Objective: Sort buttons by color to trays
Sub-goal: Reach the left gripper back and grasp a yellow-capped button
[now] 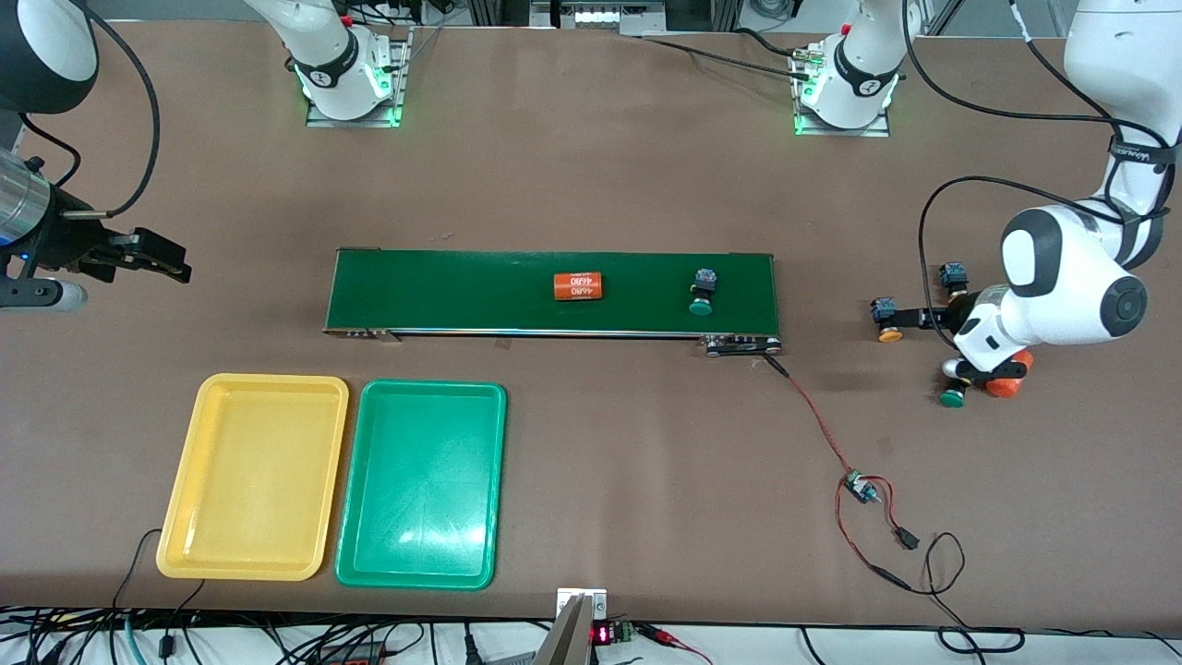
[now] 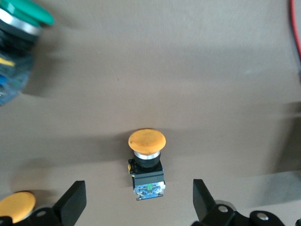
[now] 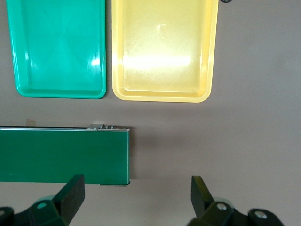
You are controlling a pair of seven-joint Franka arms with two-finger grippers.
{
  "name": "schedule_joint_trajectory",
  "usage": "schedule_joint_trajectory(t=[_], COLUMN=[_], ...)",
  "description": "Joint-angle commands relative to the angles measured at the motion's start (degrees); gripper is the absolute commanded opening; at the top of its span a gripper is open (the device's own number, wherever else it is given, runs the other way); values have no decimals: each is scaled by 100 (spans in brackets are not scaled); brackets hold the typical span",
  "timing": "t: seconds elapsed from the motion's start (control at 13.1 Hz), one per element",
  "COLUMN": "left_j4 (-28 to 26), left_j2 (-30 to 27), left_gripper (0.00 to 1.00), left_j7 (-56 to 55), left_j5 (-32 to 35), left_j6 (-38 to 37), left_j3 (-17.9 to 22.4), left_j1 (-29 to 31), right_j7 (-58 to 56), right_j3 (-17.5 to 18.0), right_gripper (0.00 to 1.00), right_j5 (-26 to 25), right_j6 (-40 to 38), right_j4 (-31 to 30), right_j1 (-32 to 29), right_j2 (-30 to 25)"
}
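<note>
Yellow and green plastic sit lowest in the front view: the yellow tray (image 1: 252, 477) and the green tray (image 1: 422, 484) lie narrowly apart side by side at lower left, both bare. Above them, mid-frame, the conveyor belt (image 1: 552, 293) carries an orange cylinder (image 1: 578, 285) and a green-capped button (image 1: 704, 293).

At the right of the frame the left gripper (image 1: 910, 318) hangs low with its fingers spread; its wrist view shows a yellow-capped button (image 2: 146, 162) lying on its side between them, not yet touched. A green cap (image 1: 952, 398) and another button body (image 1: 953, 274) sit close by, so the pinch should probably close squarely on the black body, below the cap, without nudging those neighbours.

At the left edge the right gripper (image 1: 155, 256) waits, fingers spread, holding nothing.
</note>
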Motion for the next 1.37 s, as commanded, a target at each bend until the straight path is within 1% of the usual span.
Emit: schedule_joint_trajectory(t=[0.0, 0.15, 0.38, 0.53, 0.69, 0.92, 0.99, 1.07, 1.15, 1.3], left_j4=[-233, -365, -366, -366, -383, -506, -524, -524, -524, -472], left_j2=[-70, -9, 175, 272, 281, 290, 316, 316, 273, 63], left_gripper=[100, 100, 100, 100, 100, 46, 32, 21, 13, 3], left_j7=[-6, 3, 29, 21, 64, 100, 91, 91, 91, 91], left_j5=[0, 0, 8, 0, 26, 26, 26, 26, 26, 35], left_j6=[199, 401, 604, 692, 692, 710, 710, 701, 675, 578], left_j3=[-24, -24, -24, -24, -24, -24, -24, -24, -24, -24], left_j1=[-36, -36, -36, -149, -159, -159, -159, -159, -159, -176], right_j7=[-3, -3, 5, 5, 14, 40, 49, 41, 41, 41], right_j3=[23, 23, 41, 50, 50, 67, 67, 67, 67, 67], right_gripper=[100, 100, 100, 100, 100, 100, 100, 100, 100, 100], right_j5=[92, 92, 92, 92, 92, 127, 136, 136, 136, 136], right_j6=[-19, -11, -37, -19, -28, -54, -54, -54, -72, -72], right_j4=[61, 70, 70, 70, 78, 78, 78, 78, 78, 78], right_j1=[-54, -54, -10, -10, -19, -1, -1, -1, -1, -10], right_j2=[22, 22, -4, -4, -4, -21, -21, -21, -21, -21])
